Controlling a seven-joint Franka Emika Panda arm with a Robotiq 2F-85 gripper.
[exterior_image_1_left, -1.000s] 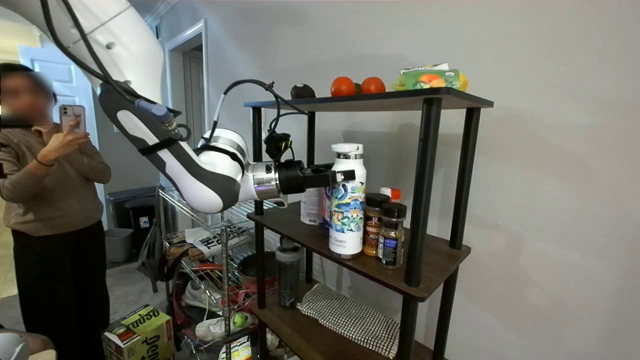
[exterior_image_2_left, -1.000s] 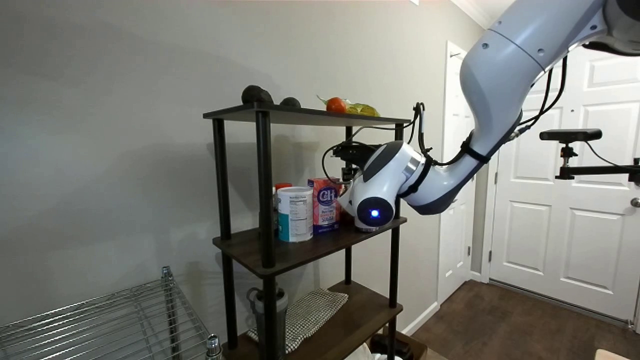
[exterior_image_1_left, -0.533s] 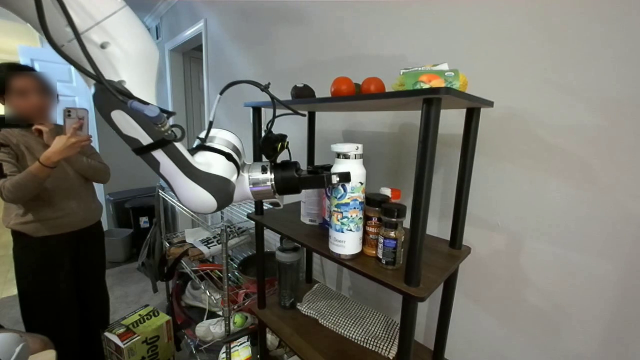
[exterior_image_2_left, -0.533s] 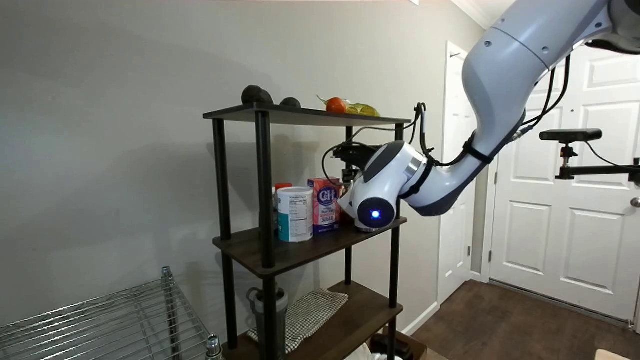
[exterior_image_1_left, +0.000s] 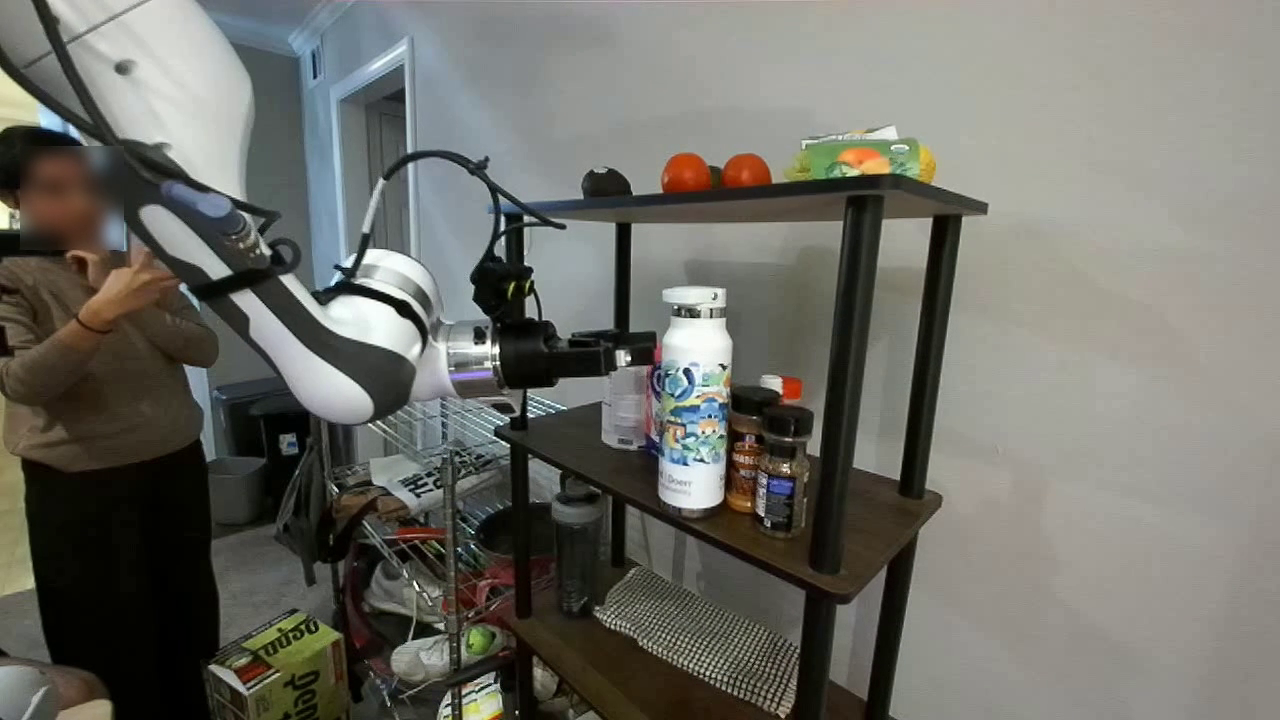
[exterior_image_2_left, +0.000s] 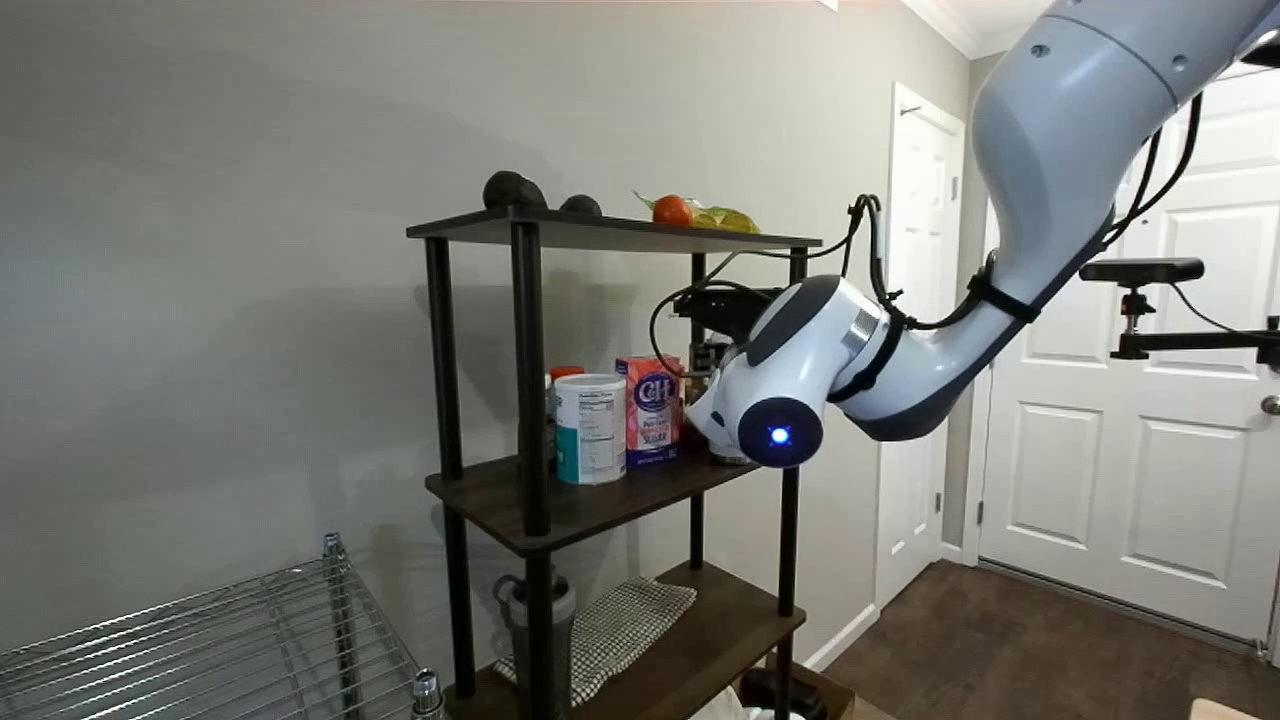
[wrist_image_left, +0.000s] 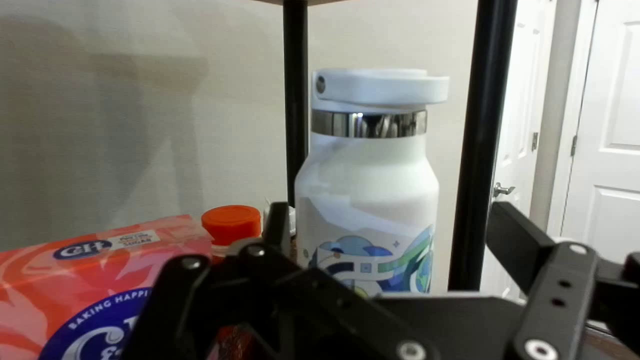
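A white bottle (exterior_image_1_left: 696, 410) with a colourful print stands upright on the middle shelf. In an exterior view my gripper (exterior_image_1_left: 640, 348) is level with the bottle's upper body, its tips ending just short of it. In the wrist view the gripper (wrist_image_left: 390, 232) is open, and the bottle (wrist_image_left: 367, 200) shows beyond the spread fingers, not held. A pink sugar box (wrist_image_left: 100, 280) lies close by the left finger, with a red-orange cap (wrist_image_left: 231, 222) behind it. In an exterior view the arm covers most of the bottle, leaving only its base (exterior_image_2_left: 728, 456) visible.
Two spice jars (exterior_image_1_left: 748, 450) stand beside the bottle. A white canister (exterior_image_2_left: 590, 430) is next to the sugar box. Black shelf posts (wrist_image_left: 475, 150) rise near the gripper. Tomatoes (exterior_image_1_left: 686, 172) sit on the top board. A person (exterior_image_1_left: 110, 350) stands behind the arm.
My gripper has drawn back from the bottle, leftward in an exterior view; its fingers earlier overlapped the bottle there. It stays open. The bottle remains standing in the same place.
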